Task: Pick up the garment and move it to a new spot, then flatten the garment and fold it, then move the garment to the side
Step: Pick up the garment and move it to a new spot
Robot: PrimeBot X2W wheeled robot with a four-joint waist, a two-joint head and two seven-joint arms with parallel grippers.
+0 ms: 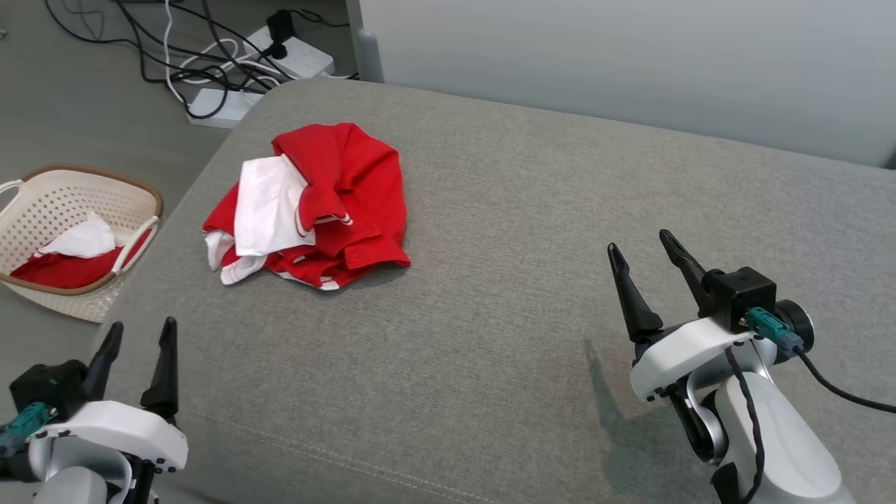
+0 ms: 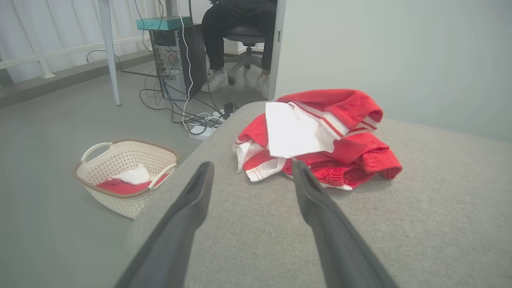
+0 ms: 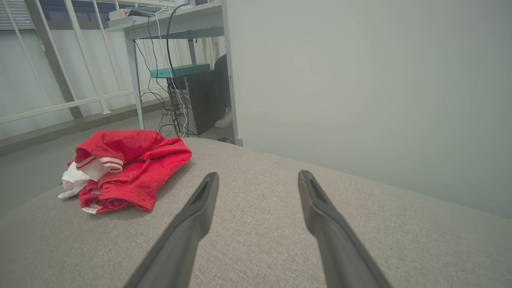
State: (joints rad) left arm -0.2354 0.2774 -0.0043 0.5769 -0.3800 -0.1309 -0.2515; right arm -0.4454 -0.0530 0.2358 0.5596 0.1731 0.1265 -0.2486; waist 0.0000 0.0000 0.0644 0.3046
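A crumpled red and white garment (image 1: 315,206) lies in a heap on the grey cushioned surface (image 1: 504,231), toward its far left. My left gripper (image 1: 140,332) hovers open at the near left edge, well short of the heap. In the left wrist view the garment (image 2: 320,136) sits just beyond the open left gripper (image 2: 252,168). My right gripper (image 1: 640,252) stands open at the right, far from the cloth and holding nothing. From the right wrist the garment (image 3: 128,172) appears to the left of the open right gripper (image 3: 258,178).
A cream laundry basket (image 1: 52,203) with red and white cloth inside stands on the floor left of the cushion. Power strips and tangled cables (image 1: 231,56) lie on the floor behind. A seated person's legs (image 2: 236,44) and a computer tower (image 2: 176,60) are farther back. A pale wall (image 1: 630,56) bounds the far side.
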